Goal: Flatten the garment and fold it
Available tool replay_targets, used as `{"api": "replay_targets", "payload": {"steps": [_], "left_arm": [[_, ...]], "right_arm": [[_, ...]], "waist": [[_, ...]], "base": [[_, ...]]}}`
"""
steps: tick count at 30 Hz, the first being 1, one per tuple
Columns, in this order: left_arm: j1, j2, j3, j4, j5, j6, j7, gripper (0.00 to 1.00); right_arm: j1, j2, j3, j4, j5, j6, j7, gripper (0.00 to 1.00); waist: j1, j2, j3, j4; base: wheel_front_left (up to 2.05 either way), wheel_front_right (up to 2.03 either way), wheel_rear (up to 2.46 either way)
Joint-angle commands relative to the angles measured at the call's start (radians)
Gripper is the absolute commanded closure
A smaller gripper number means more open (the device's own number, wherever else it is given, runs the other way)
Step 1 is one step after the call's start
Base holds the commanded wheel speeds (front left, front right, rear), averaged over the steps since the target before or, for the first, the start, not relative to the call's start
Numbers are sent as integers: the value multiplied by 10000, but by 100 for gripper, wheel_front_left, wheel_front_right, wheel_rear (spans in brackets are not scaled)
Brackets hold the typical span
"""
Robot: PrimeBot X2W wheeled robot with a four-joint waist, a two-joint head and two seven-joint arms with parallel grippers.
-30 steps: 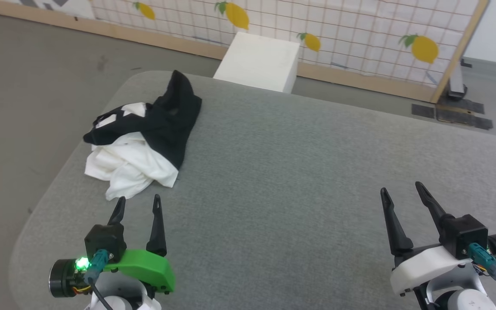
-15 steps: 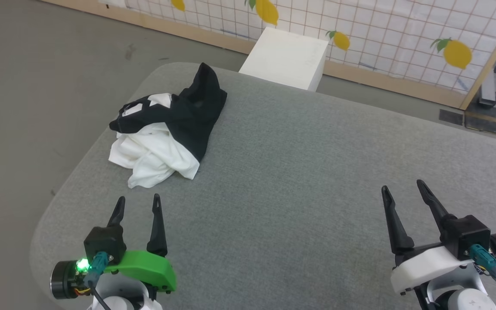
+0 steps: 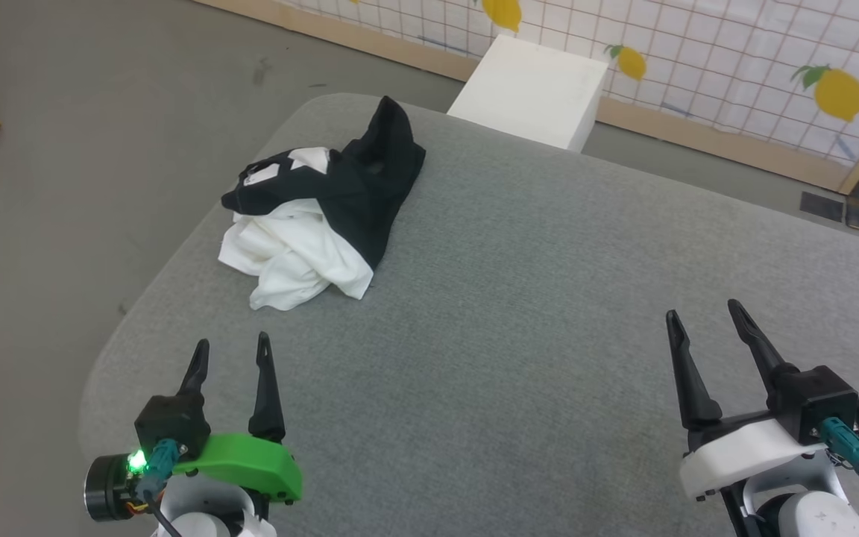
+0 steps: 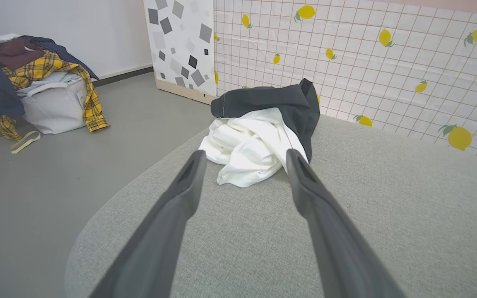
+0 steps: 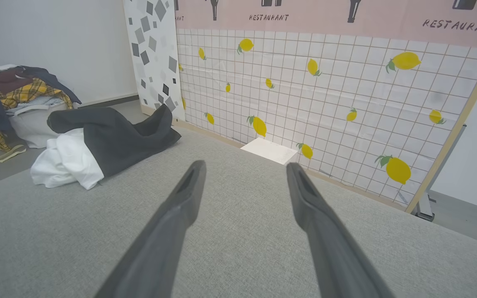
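- The left gripper (image 3: 232, 341), low at the left of the head view, has its two fingers spread with nothing between them. The right gripper (image 3: 702, 308), low at the right, is spread and empty too.
- The garment (image 3: 318, 224) sits bunched in the upper left of that view, up the frame from the left gripper and well apart from the right one. The left arm looks much the nearer.
- In the left wrist view the heap lies dead ahead between the fingers, white folds nearest and black cloth draped over the top.
- Its long line slants from white folds at lower left to a black peak at upper right.
- It lies near the table's (image 3: 549, 313) rounded left edge. Bare grey top stretches rightward, which I'd say is room enough to spread it.
- A white box (image 3: 534, 89) stands beyond the far edge.
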Motion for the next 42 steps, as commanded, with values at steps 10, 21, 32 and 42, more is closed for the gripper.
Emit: {"api": "replay_targets", "payload": {"steps": [10, 21, 32, 42], "left_arm": [[-218, -32, 53, 71, -210, 214, -309, 0], [-124, -37, 147, 140, -356, 321, -532, 0], [-108, -42, 133, 322, -509, 366, -759, 0], [-163, -46, 50, 443, -647, 423, -918, 0]], "right_arm": [[-148, 19, -26, 23, -33, -15, -235, 0], [-179, 22, 40, 85, -14, -16, -414, 0], [-206, 24, 15, 162, 26, -18, -620, 0], [-245, 26, -7, 186, 52, -19, -740, 0]], "waist": [[0, 61, 32, 576], [0, 68, 27, 1034], [0, 75, 13, 1558], [0, 80, 81, 1865]], "base": [[0, 0, 0], [0, 0, 0], [0, 0, 0], [0, 0, 0]]}}
